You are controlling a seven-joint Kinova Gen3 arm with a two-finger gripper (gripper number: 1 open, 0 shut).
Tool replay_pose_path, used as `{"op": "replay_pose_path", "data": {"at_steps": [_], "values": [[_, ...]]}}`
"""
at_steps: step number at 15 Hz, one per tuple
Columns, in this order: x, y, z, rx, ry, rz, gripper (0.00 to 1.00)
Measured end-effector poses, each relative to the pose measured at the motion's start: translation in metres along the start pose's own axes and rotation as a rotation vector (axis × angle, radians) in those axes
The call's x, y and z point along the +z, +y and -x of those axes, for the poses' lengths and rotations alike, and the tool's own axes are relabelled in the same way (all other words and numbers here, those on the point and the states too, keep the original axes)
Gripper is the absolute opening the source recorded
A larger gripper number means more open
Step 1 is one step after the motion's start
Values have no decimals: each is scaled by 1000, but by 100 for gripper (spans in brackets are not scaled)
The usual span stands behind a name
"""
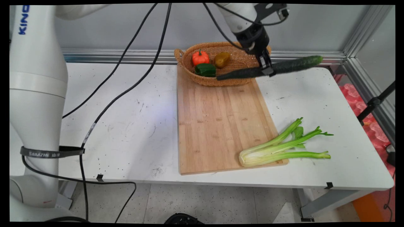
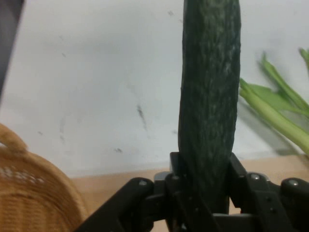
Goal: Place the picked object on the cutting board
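Cucumber (image 2: 210, 96): dark green skin, finely bumpy, dull sheen, pale speckling. Fingers (image 2: 236, 176): black, matt, plastic-looking. Basket (image 1: 217, 80), upper centre of the frame: woven wicker, rough, tan. Cutting board (image 1: 217, 126), centre: pale wood, visible grain, smooth matt. Tabletop (image 1: 126, 126): white, smooth, scuffed and speckled with dark marks. Celery (image 1: 277, 148), lower right: ribbed, slightly glossy stalks. Peppers in basket: orange pepper (image 1: 200, 58) glossy.

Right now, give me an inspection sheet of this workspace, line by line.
Surface: white table, scuffed; wooden board lying on it.
Things: cucumber held in the air, roughly level; celery lying half on the board's near right corner.
Clutter: basket at the board's far end, holding three peppers, orange, green, brownish.
Gripper: gripper shut on cucumber.
Cables: black cables hang over the table's left.
Surroundings: grey wall, metal frame.
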Motion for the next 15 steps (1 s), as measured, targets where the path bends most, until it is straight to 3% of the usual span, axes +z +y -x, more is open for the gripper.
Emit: {"op": "replay_pose_path", "data": {"at_steps": [5,15], "values": [[1,39,20,-52,-49,7,0],[12,94,66,-152,-135,4,0]]}}
